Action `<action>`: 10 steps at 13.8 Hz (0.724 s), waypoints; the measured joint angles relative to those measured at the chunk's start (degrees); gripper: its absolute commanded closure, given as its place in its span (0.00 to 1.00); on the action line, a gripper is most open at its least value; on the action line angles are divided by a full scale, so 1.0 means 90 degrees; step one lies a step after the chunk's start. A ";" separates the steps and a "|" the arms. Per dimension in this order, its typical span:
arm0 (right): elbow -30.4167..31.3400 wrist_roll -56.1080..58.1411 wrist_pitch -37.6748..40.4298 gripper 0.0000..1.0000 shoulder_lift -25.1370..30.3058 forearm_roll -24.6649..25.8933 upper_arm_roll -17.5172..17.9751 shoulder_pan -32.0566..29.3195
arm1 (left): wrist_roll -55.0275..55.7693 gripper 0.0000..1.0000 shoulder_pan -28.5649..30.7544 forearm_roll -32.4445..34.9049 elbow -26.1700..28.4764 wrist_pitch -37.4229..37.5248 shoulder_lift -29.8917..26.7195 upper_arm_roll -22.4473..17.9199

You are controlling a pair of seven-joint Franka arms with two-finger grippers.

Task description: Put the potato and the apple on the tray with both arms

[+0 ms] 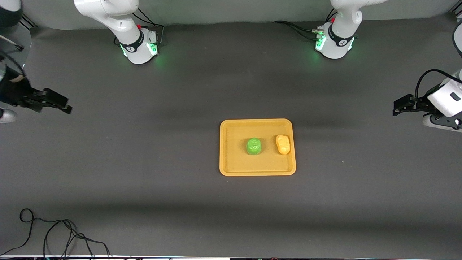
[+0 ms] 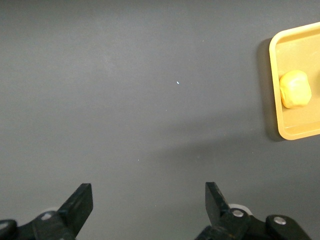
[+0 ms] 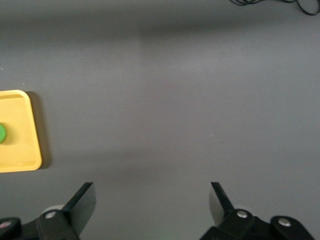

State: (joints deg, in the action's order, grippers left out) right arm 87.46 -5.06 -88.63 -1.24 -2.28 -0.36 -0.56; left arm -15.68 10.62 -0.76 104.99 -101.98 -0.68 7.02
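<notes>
The apple point(image 1: 254, 146) and potato point(image 1: 283, 144) are seen side by side on the tray point(image 1: 231, 169), potato toward the left arm's end; the left gripper point(image 1: 401, 107) and right gripper point(image 1: 59, 103) are held spread and empty over bare table, well apart.

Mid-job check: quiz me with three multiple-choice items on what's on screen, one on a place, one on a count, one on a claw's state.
1. Where is the potato?
A. on the bare table
B. on the tray, beside the apple
C. in a claw

2. How many items lie on the tray?
A. one
B. two
C. three

3. What state is the left claw in?
A. open and holding nothing
B. shut on the apple
C. shut on the potato

Answers:
1 B: it lies inside the rim, toward the left arm's end.
2 B: only apple and potato.
3 A: its fingers are spread over bare table; the right claw likewise.
</notes>
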 measured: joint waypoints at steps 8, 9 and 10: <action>0.0210 0.0187 -0.0067 0.00 0.0111 0.0145 -0.0027 -0.0192 | -0.0044 0.00 0.0046 0.0034 0.0000 -0.0003 -0.0015 -0.0024; 0.0210 0.0192 -0.0080 0.00 0.0111 0.0161 -0.0024 -0.0187 | -0.0044 0.00 0.0046 0.0034 0.0000 -0.0003 -0.0015 -0.0024; 0.0210 0.0215 -0.0081 0.00 0.0111 0.0164 -0.0022 -0.0179 | -0.0046 0.00 0.0047 0.0034 0.0000 -0.0003 -0.0014 -0.0024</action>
State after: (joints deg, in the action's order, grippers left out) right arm 89.35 -3.13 -89.36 -0.25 -0.81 -0.55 -2.17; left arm -16.09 11.04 -0.45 105.00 -102.01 -0.81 6.80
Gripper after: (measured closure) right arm 0.000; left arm 0.000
